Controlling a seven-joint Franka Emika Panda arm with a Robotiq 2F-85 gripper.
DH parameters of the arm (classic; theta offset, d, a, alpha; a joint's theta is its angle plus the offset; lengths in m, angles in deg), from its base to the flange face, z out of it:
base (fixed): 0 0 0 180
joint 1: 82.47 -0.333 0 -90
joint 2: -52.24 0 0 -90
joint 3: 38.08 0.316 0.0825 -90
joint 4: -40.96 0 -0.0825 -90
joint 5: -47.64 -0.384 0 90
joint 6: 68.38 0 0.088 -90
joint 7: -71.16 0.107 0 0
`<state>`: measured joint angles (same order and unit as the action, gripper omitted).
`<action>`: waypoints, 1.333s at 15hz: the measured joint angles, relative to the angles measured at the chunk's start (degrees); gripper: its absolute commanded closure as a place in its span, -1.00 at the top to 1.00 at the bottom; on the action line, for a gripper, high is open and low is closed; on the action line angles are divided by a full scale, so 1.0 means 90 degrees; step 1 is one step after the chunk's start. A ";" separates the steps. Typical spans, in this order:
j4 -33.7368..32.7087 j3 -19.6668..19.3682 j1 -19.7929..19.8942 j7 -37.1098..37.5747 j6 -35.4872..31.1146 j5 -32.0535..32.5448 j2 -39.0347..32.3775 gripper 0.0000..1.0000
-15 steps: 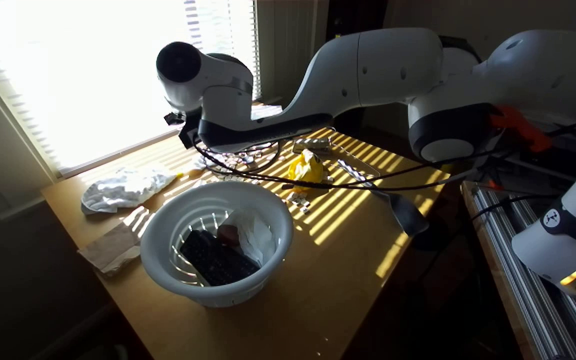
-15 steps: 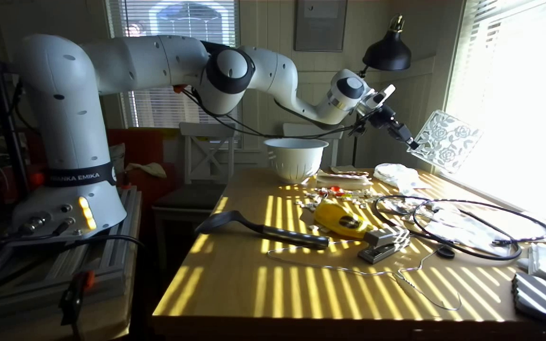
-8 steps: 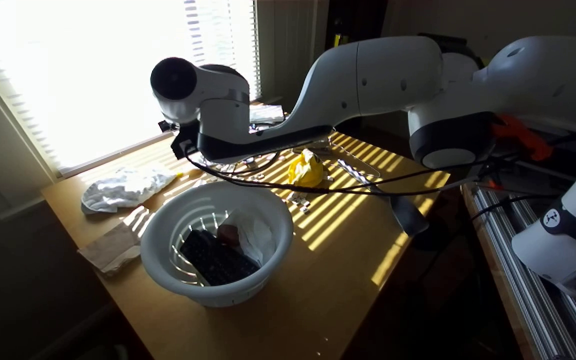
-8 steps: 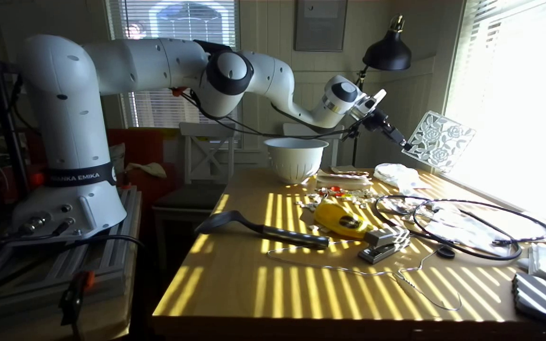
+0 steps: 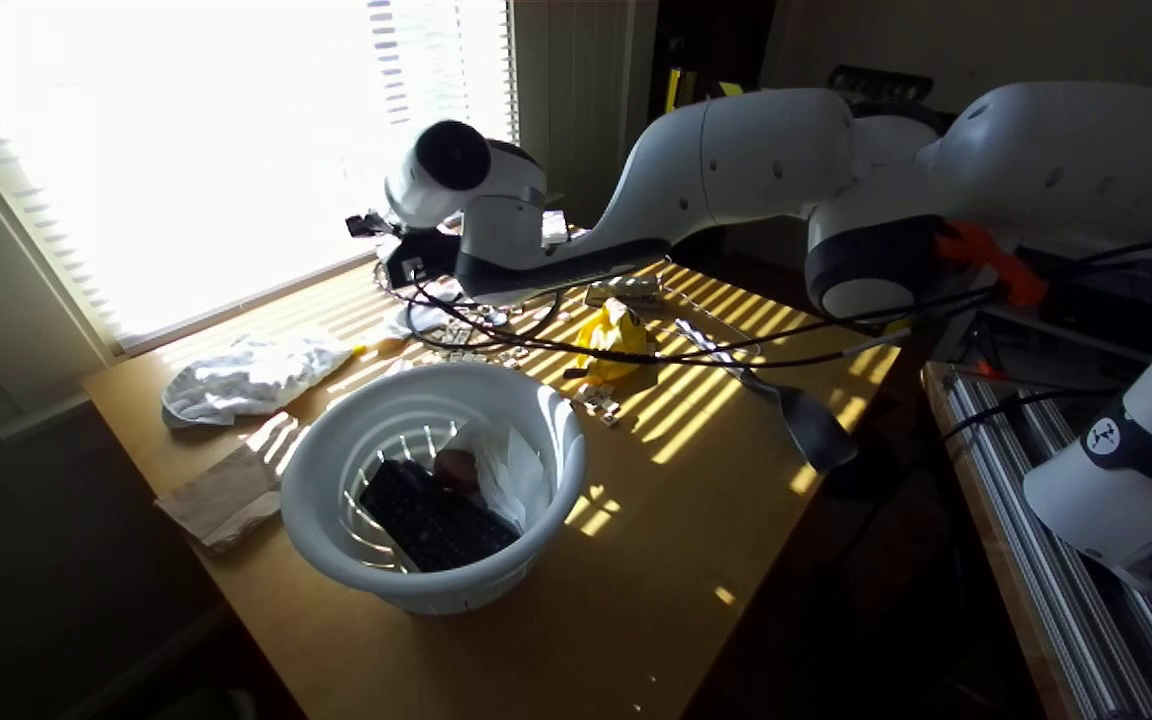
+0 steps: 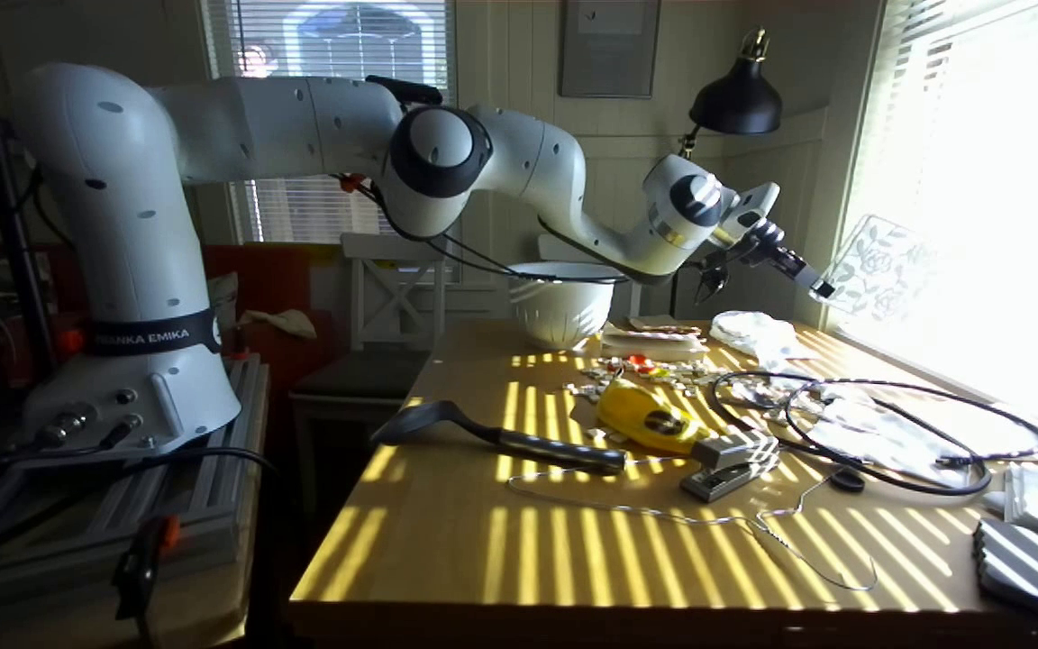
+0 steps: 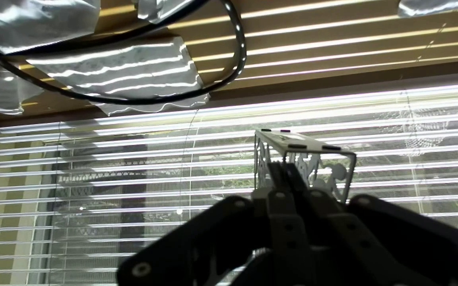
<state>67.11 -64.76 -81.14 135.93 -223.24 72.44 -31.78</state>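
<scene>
Holder (image 6: 879, 266) being swung farther from the bowl (image 6: 564, 311)
Left to right in an exterior view, the bowl is being left undisturbed on the table (image 6: 447, 541); the gripper (image 6: 824, 289) is being shown farther right than half a second ago, its two sides being held nearly together and clamped on the holder's near edge; the holder is being carried tilted in the air before the window (image 6: 1006, 162), partly lost in glare. Transfer is being judged unfinished, no surface being seen to support the holder.
</scene>
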 measured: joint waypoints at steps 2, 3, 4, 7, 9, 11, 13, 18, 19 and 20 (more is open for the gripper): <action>0.0067 0.0032 0.0307 -0.0036 -0.0904 -0.0023 -0.0192 -0.99; 0.0166 0.0097 0.0412 -0.0068 -0.1297 -0.0020 -0.0229 -0.99; 0.0261 0.0183 0.0473 -0.0127 -0.1627 -0.0020 -0.0245 -0.99; 0.0423 0.0414 0.0471 -0.0173 -0.2028 -0.0020 -0.0243 -0.95; 0.0443 0.0559 0.0446 -0.0253 -0.1942 -0.0020 -0.0235 -0.99; 0.0462 0.0580 0.0432 -0.0258 -0.1935 -0.0020 -0.0235 -0.99; 0.0466 0.0251 0.0322 0.0015 -0.1664 -0.0011 -0.0243 -0.99; 0.0635 -0.1423 -0.0572 0.1965 -0.0895 0.0444 -0.0260 -0.99; 0.0712 -0.1710 -0.0797 0.2377 -0.0703 0.0537 -0.0262 -0.99; 0.0801 -0.1942 -0.1012 0.2757 -0.0496 0.0610 -0.0266 -0.99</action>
<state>74.32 -82.24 -90.25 160.73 -227.71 77.93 -34.17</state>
